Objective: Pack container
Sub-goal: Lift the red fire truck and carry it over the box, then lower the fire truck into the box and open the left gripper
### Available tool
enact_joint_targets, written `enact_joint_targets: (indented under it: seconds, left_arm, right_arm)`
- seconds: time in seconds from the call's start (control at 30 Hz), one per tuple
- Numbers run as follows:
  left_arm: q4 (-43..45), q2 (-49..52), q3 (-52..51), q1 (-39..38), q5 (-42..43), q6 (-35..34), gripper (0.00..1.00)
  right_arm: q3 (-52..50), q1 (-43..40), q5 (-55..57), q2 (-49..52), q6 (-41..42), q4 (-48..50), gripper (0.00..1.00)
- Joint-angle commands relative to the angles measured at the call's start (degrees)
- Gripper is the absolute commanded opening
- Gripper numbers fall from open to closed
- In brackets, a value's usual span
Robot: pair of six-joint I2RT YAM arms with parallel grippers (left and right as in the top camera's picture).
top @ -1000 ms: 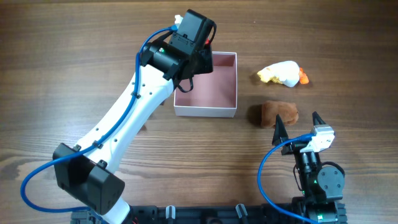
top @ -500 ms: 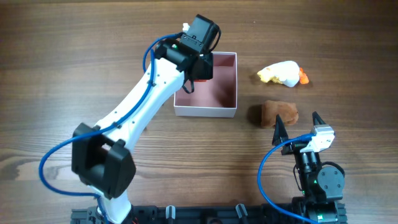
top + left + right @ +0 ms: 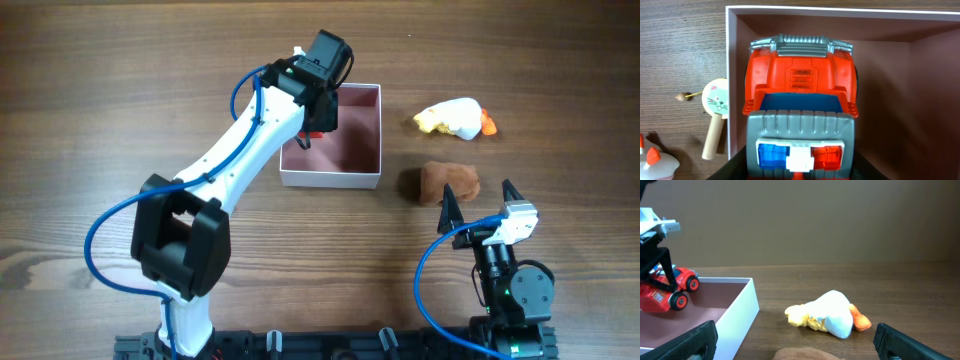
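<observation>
My left gripper (image 3: 318, 116) is shut on a red toy truck (image 3: 800, 85) with a grey roof and a blue and red light bar. It holds the truck tilted over the back left part of the container (image 3: 331, 180), a white-walled box with a pink inside. In the right wrist view the truck (image 3: 665, 292) hangs just over the container (image 3: 742, 315). My right gripper (image 3: 477, 192) stands open near the table's front, just in front of a brown plush (image 3: 445, 182), with nothing between its fingers.
A white and yellow plush duck (image 3: 455, 117) lies right of the container, behind the brown plush. Left of the container's wall (image 3: 731, 75) lie a small wooden drum rattle with a cat face (image 3: 716, 97) and a white toy (image 3: 655, 162).
The left arm has swung its elbow and base link to the right. Its gripper has come down with the truck, over the container. The right arm has not moved.
</observation>
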Motion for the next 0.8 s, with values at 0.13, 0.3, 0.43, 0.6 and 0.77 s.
enact_joint_targets:
  seconds: [0.13,0.3,0.43,0.6,0.77]
  left_arm:
    - [0.61,3.3,0.37,1.16,-1.53,1.11,0.24]
    - [1.7,3.98,0.37,1.16,-1.55,1.11,0.24]
    - [1.95,4.74,0.37,1.16,-1.73,1.11,0.24]
    - [2.1,6.34,0.37,1.16,-1.99,1.11,0.24]
    - [2.19,7.28,0.37,1.33,-3.48,1.11,0.24]
  right_arm:
    - [-0.09,-0.24,-0.94,-0.37,0.83,0.17,1.0]
    - [-0.09,-0.24,-0.94,-0.37,0.83,0.17,1.0]
    - [-0.09,-0.24,-0.94,-0.37,0.83,0.17,1.0]
    - [-0.09,-0.24,-0.94,-0.37,0.85,0.17,1.0]
    - [-0.09,-0.24,-0.92,-0.37,0.83,0.17,1.0]
